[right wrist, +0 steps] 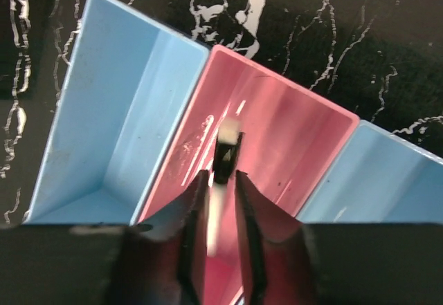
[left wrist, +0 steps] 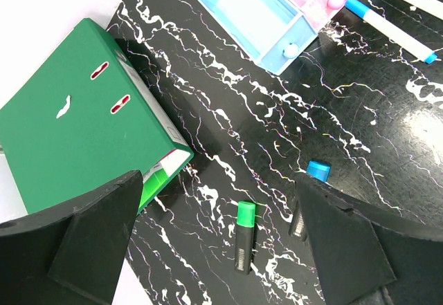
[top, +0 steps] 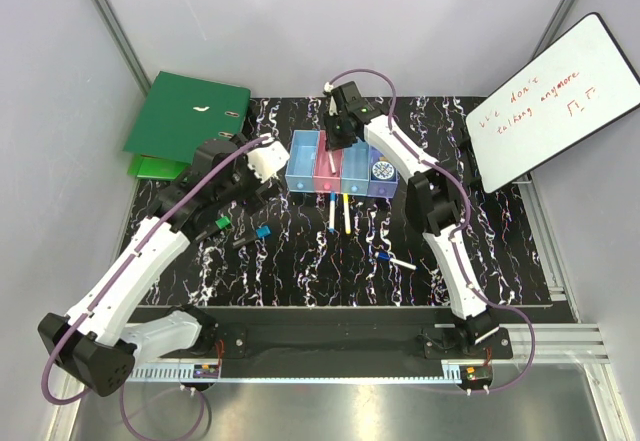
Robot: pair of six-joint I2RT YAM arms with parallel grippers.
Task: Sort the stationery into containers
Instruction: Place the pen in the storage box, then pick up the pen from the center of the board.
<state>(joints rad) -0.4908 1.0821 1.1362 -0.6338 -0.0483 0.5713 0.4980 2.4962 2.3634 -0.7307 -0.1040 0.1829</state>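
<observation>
R gripper (right wrist: 220, 177) points down into pink bin (right wrist: 291, 146), 2nd from left in the row toward the table's (top: 500, 251) far edge, mid. Jaws are a narrow slit apart w/ a white stick (right wrist: 226, 146) btwn them, dark band near its tip. Its lower part is blurred, so can't tell if it's pinched or let go. Stick's tip sits inside the pink walls, not over the blue bin (right wrist: 118, 97) next door.

Step in hand, as I read it: drop-off of stick into pink bin. Next: open fully, check stick lies in the bin, lift straight up clear of the rim w/o dragging on the walls.

L gripper (left wrist: 216, 180) is wide open w/ nothing in it, hovering over table's left side near binder (left wrist: 76, 132). Below it: green marker (left wrist: 243, 239), w/ a blue-capped piece (left wrist: 317, 170) near it. Marker is prob its next pick; needs descent + jaws set across the marker's short side.

Loose on table: blue pen (top: 331, 211) and yellow pen (top: 346, 211) just in front of the bins, short pen (top: 395, 261) toward mid-right. Disc (top: 381, 169) is in the rightmost bin. Most items not yet sorted.
</observation>
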